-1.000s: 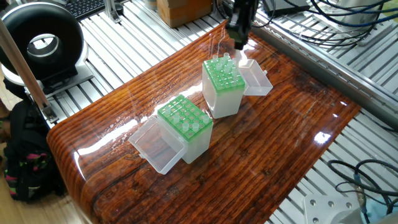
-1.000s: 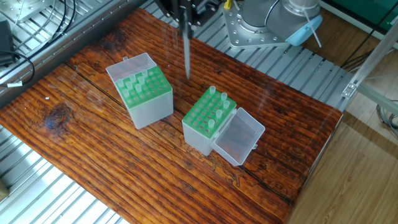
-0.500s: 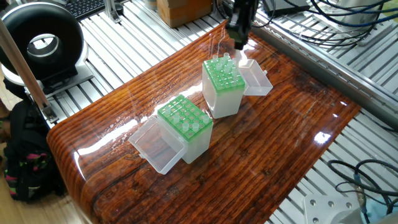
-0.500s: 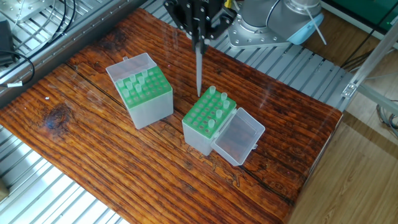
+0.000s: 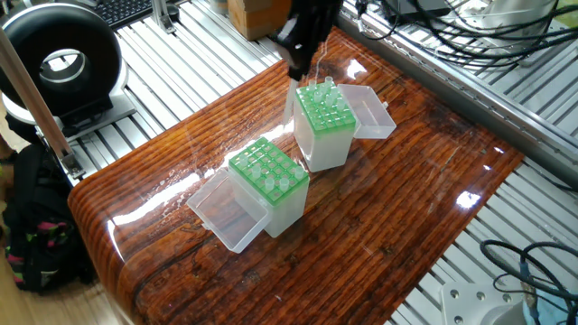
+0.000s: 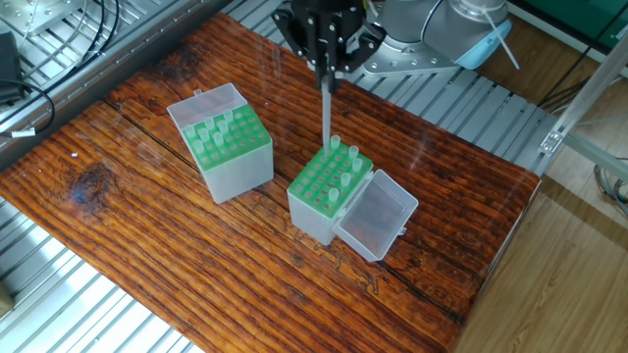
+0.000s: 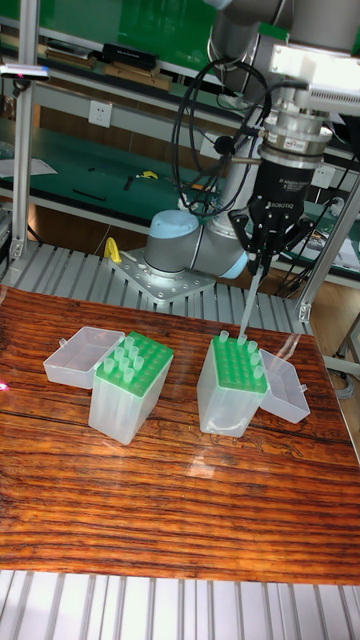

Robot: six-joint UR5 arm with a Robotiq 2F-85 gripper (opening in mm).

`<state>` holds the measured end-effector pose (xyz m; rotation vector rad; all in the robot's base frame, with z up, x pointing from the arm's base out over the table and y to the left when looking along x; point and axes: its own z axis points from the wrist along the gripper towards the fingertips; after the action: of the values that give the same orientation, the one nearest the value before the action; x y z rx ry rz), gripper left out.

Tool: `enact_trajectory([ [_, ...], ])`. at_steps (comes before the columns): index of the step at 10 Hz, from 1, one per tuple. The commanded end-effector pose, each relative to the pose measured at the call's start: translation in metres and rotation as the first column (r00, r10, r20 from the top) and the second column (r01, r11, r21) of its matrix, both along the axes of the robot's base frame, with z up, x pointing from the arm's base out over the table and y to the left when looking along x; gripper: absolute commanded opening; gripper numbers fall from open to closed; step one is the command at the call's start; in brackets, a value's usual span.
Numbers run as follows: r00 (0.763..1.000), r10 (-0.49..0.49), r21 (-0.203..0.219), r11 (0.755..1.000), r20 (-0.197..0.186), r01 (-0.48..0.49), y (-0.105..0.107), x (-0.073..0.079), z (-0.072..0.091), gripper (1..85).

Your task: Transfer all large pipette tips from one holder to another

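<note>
My gripper (image 6: 327, 71) is shut on a large pipette tip (image 6: 327, 113), a long translucent cone hanging straight down. Its lower end sits just above the back corner of the right green rack box (image 6: 309, 216), which holds several upright tips. In the tall fixed view the gripper (image 7: 257, 262) holds the tip (image 7: 247, 305) slanting down to the right box (image 7: 225, 405). The left rack box (image 6: 240, 172) also carries several tips and stands apart, shown too as the left box (image 7: 120, 405). In one fixed view the gripper (image 5: 298, 68) hovers at the far box (image 5: 325, 144).
Both boxes have clear hinged lids open, the right lid (image 6: 378, 216) and the left lid (image 7: 75, 355). The arm's base (image 6: 412, 39) stands behind the wooden table (image 6: 147, 255). A black round device (image 5: 59, 63) and cables lie off the table.
The gripper has carried the tip rightward from near the left box to over the right box, at about the same height.
</note>
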<state>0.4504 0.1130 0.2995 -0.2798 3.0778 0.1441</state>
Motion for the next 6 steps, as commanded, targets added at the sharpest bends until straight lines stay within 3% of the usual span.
enact_trajectory([
  [1, 1.0, -0.005, -0.018, 1.0, -0.031, 0.005, 0.0037, -0.0097, -0.008, 15.3],
  [6, 1.0, -0.006, -0.006, 1.0, -0.015, 0.006, 0.0074, -0.0076, -0.016, 14.7],
])
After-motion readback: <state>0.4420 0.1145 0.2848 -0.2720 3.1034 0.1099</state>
